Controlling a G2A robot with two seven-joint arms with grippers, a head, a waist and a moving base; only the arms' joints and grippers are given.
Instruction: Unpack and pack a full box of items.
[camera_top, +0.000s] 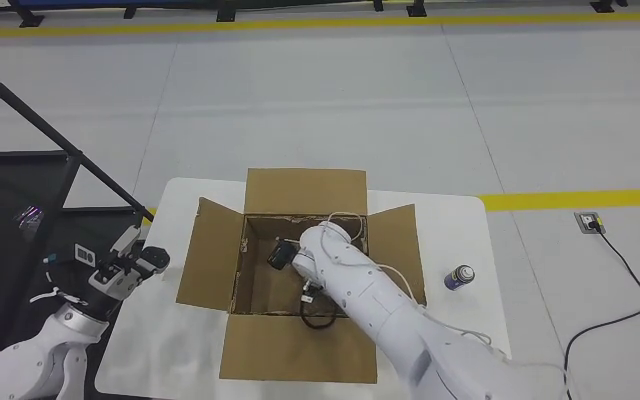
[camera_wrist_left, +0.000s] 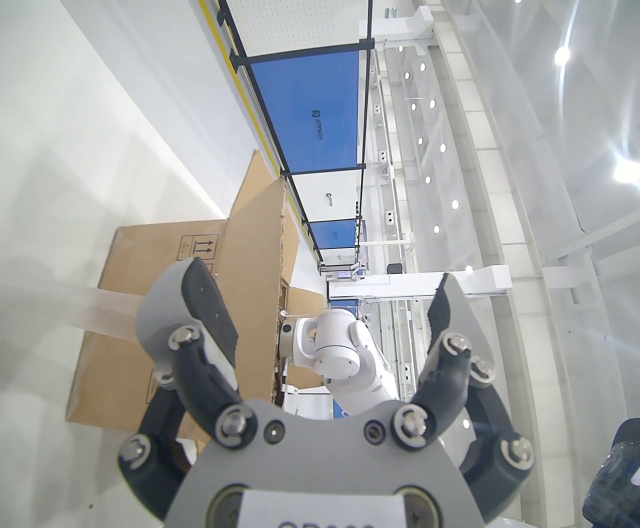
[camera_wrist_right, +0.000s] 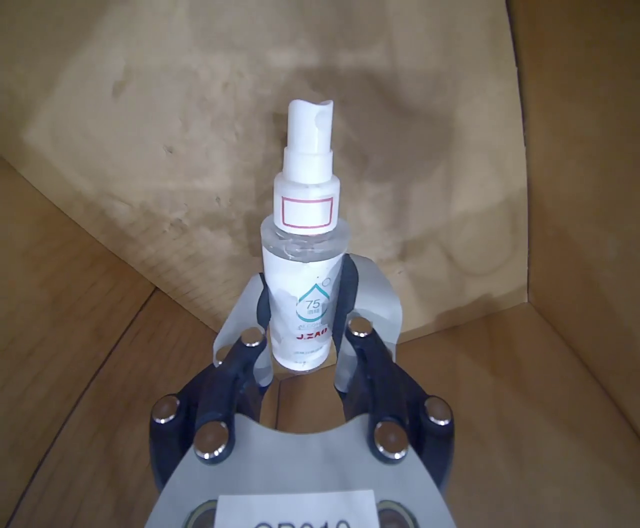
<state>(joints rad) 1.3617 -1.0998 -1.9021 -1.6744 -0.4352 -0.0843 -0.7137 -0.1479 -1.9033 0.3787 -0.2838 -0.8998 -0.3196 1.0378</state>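
Observation:
An open cardboard box (camera_top: 300, 190) stands in the middle of the white table (camera_top: 450, 215), its flaps spread outward. My right arm reaches down into it. My right gripper (camera_wrist_right: 306, 300) is shut on a clear spray bottle (camera_wrist_right: 304, 235) with a white pump top, held near the brown box wall (camera_wrist_right: 150, 125) and floor. My left gripper (camera_wrist_left: 320, 300) hangs open and holds nothing, off the table's left side, facing the box's outer side (camera_wrist_left: 150, 280). In the top view the left gripper (camera_top: 140, 258) sits beside the box's left flap.
A small blue-capped can (camera_top: 459, 277) stands on the table right of the box. A black frame and dark mat (camera_top: 40, 190) lie left of the table. A cable (camera_top: 600, 330) and floor socket (camera_top: 588, 221) lie to the right.

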